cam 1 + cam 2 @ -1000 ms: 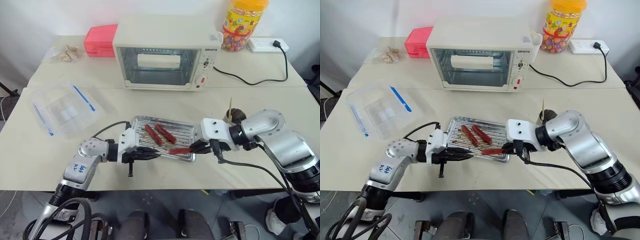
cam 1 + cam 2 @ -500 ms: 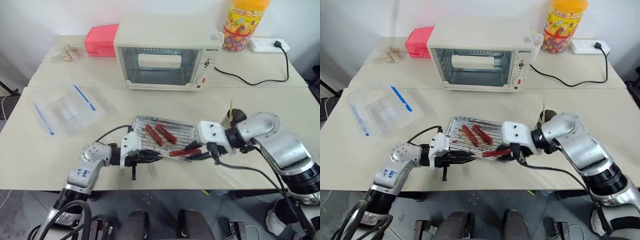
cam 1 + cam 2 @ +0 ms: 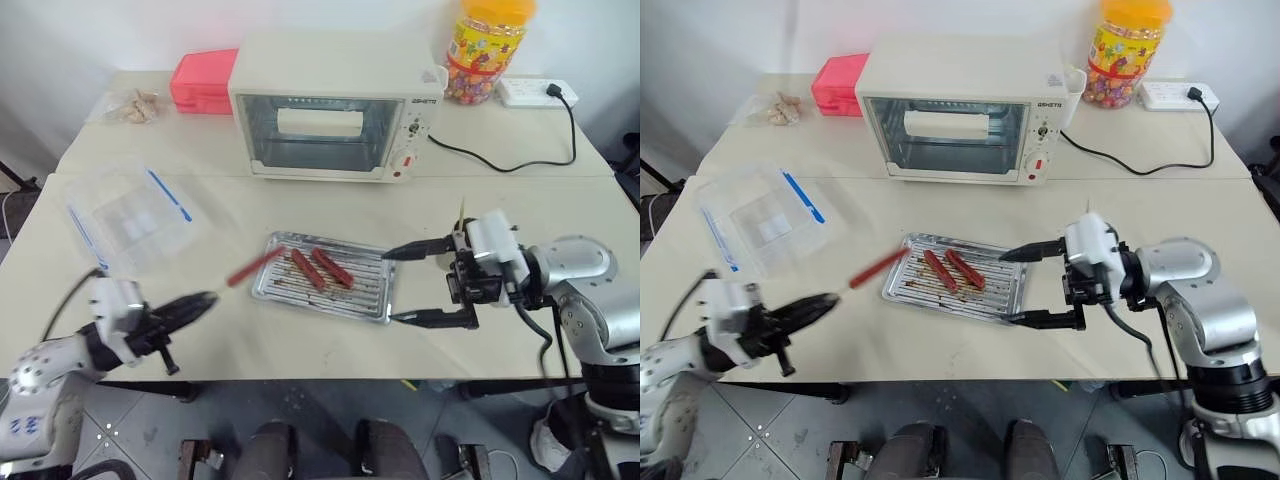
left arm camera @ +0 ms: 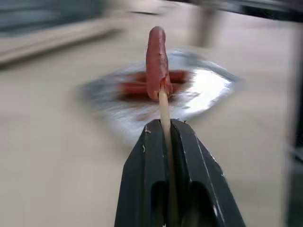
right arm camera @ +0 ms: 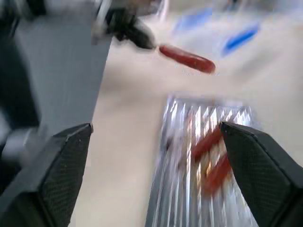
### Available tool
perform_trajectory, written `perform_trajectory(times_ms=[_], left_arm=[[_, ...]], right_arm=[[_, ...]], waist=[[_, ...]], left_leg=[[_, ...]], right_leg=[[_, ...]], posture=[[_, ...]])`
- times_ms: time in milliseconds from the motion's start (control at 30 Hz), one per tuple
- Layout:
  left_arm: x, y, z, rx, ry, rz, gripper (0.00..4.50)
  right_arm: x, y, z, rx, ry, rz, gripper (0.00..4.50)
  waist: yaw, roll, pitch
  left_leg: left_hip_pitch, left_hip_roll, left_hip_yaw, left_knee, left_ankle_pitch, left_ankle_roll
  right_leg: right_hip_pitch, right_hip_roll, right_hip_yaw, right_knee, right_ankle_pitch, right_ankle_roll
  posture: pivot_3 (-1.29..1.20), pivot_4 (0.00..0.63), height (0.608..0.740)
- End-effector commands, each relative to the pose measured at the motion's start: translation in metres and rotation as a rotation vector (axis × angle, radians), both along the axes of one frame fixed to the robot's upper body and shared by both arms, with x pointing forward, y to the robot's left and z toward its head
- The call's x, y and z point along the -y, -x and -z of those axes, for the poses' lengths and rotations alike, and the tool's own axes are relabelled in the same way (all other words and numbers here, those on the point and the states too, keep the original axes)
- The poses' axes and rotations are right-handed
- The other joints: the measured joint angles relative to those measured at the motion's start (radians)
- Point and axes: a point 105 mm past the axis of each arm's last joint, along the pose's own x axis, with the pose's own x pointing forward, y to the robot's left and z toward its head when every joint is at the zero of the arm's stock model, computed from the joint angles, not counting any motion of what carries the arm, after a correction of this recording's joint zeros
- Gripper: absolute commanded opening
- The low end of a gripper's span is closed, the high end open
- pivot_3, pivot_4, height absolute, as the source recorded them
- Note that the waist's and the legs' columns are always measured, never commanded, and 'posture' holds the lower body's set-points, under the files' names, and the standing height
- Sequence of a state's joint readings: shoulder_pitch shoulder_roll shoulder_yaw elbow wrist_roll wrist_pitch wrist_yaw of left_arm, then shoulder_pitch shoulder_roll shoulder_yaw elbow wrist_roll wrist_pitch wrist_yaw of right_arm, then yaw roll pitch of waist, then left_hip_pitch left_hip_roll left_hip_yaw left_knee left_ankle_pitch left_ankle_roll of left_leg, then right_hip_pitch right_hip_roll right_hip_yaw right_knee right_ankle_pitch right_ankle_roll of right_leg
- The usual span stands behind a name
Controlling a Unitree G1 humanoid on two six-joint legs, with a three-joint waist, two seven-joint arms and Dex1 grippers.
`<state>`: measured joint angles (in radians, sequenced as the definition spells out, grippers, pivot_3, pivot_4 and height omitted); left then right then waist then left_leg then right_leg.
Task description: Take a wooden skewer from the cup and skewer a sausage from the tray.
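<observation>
Left pincer (image 3: 200, 301) grips one skewered sausage (image 3: 253, 267); right pincer (image 3: 406, 285) gapes; two sausages (image 3: 321, 268) in tray (image 3: 372, 303).

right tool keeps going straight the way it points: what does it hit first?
Likely nothing solid at first. The open right tool points across the tray, seemingly above the two sausages lying in it. Past that, roughly, is the skewered sausage held by the left tool; depth unclear.

Reddish-brown sausage (image 4: 156, 61) on a pale wooden skewer (image 4: 164, 116), pinched between black fingers (image 4: 144, 175). Two more reddish-brown sausages (image 3: 320, 268) lie on the shiny silver, ribbed tray (image 3: 375, 300). Cream oven (image 3: 335, 100), pink box (image 3: 200, 82) at the table's far edge, beige table (image 3: 300, 205), clear box with blue clips (image 3: 130, 215).
</observation>
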<state>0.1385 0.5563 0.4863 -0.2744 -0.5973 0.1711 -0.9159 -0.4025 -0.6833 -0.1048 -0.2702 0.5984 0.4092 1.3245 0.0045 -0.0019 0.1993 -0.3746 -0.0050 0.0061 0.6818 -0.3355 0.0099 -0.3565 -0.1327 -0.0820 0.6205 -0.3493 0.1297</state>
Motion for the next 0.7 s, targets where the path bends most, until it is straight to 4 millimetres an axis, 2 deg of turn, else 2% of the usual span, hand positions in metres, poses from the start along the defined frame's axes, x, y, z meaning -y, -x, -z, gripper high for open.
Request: perform_trajectory(times_ms=[33, 200, 300, 400, 500, 700], left_arm=[[-0.03, 0.009, -0.023, 0.11, 0.132, -0.265, 0.0], [-0.072, 0.027, -0.031, 0.191, 0.301, -0.642, 0.0], [-0.089, 0.021, -0.036, 0.189, 0.376, -0.794, 0.0], [-0.082, -0.008, -0.044, 0.152, 0.356, -0.779, 0.0], [-0.082, -0.037, -0.053, 0.109, 0.364, -0.785, 0.0], [-0.102, -0.095, -0.059, -0.077, 0.496, -1.027, 0.0]], right_arm=[[0.005, 0.003, -0.013, 0.117, -0.139, 0.064, 4.45], [-0.001, 0.009, -0.008, 0.162, -0.254, 0.148, 4.45], [-0.005, 0.014, -0.001, 0.163, -0.252, 0.163, 4.45], [-0.007, 0.014, 0.007, 0.158, -0.225, 0.167, 4.45], [-0.009, 0.011, 0.007, 0.164, -0.217, 0.161, 4.45], [-0.01, 0.007, 0.001, 0.2, -0.182, 0.12, 4.45]], waist=[[0.005, 0.0, 0.0], [0.006, -0.001, 0.0], [0.018, -0.001, -0.001], [0.029, -0.003, -0.002], [0.028, -0.003, -0.002], [0.015, -0.003, -0.002]], left_leg=[[0.0, 0.0, 0.0, 0.0, 0.0, 0.0], [0.001, 0.0, 0.002, 0.0, 0.0, 0.0], [0.001, 0.0, 0.002, 0.0, 0.0, 0.0], [0.002, -0.001, 0.002, 0.0, 0.0, 0.0], [0.003, -0.002, 0.002, 0.0, 0.0, 0.0], [0.003, -0.001, 0.004, -0.001, 0.0, 0.0]], right_leg=[[0.0, 0.0, 0.001, 0.001, 0.0, 0.0], [-0.001, 0.001, 0.002, 0.001, 0.0, 0.0], [-0.001, 0.002, 0.002, 0.001, 0.0, 0.0], [0.0, 0.003, 0.002, 0.002, 0.0, 0.0], [0.0, 0.003, 0.002, 0.003, 0.0, 0.0], [-0.003, 0.006, 0.001, 0.005, 0.0, 0.001]], posture=[[0.0, 0.15, 0.74], [0.0, 0.15, 0.74], [0.0, 0.15, 0.74], [0.0, 0.15, 0.74], [0.0, 0.15, 0.74], [0.0, 0.15, 0.74]])
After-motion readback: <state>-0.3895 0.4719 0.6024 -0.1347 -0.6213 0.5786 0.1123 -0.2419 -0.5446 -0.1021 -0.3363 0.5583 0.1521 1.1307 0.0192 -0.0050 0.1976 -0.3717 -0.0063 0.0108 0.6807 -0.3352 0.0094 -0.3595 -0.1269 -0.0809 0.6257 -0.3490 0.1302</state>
